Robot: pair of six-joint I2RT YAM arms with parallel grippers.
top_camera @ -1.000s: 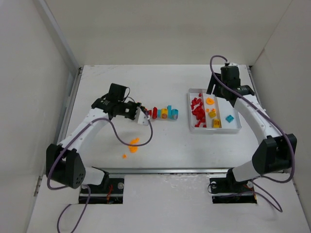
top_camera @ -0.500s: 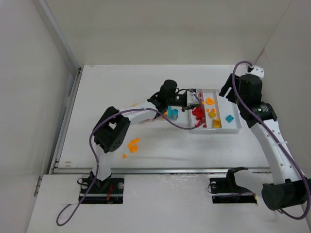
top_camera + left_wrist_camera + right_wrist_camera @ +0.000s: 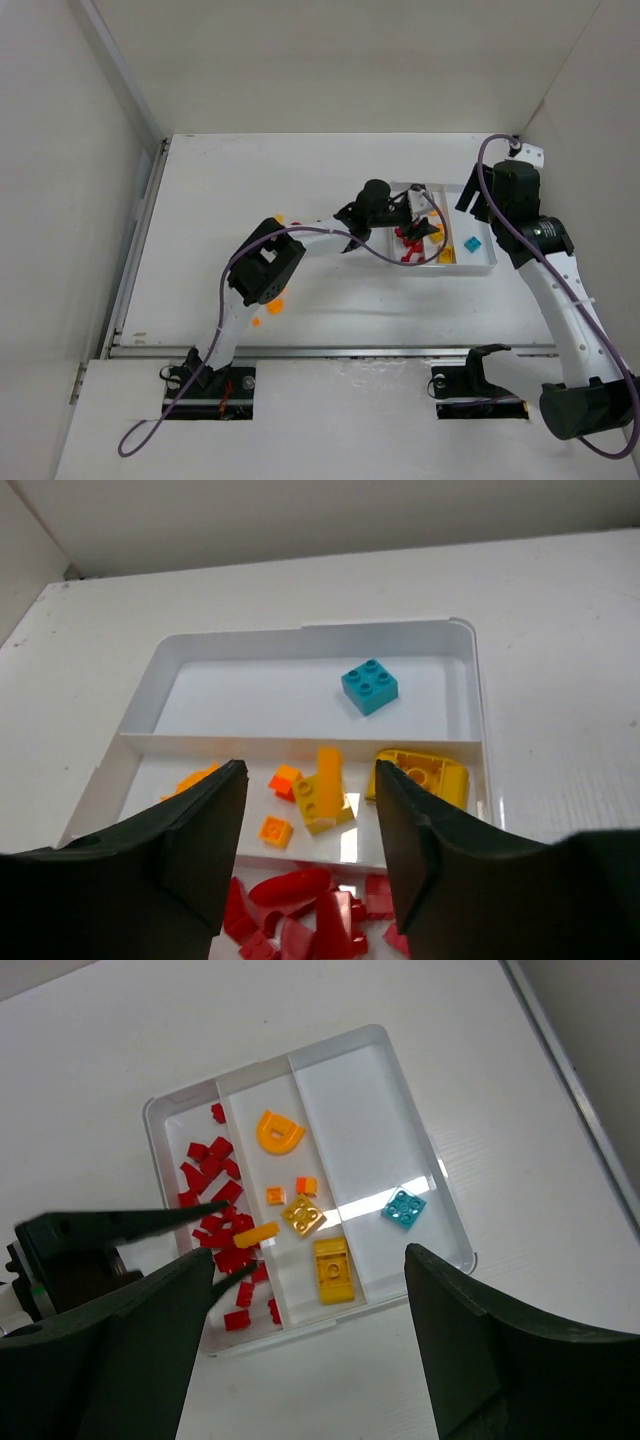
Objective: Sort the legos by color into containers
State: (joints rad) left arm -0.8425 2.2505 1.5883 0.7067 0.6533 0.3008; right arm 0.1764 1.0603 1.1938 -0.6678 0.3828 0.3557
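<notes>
The white tray (image 3: 493, 262) (image 3: 300, 632) (image 3: 441, 1175) has three containers side by side. Several red legos (image 3: 215, 1185) (image 3: 300, 910) fill the left one. Yellow and orange legos (image 3: 332, 1270) (image 3: 422, 778) lie in the middle one, and one cyan brick (image 3: 403, 1207) (image 3: 369, 688) (image 3: 472, 244) in the right one. My left gripper (image 3: 425, 228) (image 3: 308, 772) hangs open over the red and middle containers. An orange stick brick (image 3: 258, 1234) (image 3: 328, 770) sits just off its fingertips, at the divider, free of both fingers (image 3: 150, 1222). My right gripper (image 3: 475, 203) (image 3: 308, 1258) stands wide open and empty above the tray.
A few loose orange legos (image 3: 274, 304) lie on the table beside the left arm's elbow. The left arm stretches across the middle of the table and hides what lies under it. A wall rises close behind and right of the tray.
The left arm has swung right from mid-table to above the tray and its jaws have parted, letting go of the orange brick. The right gripper has lifted and pulled back.
</notes>
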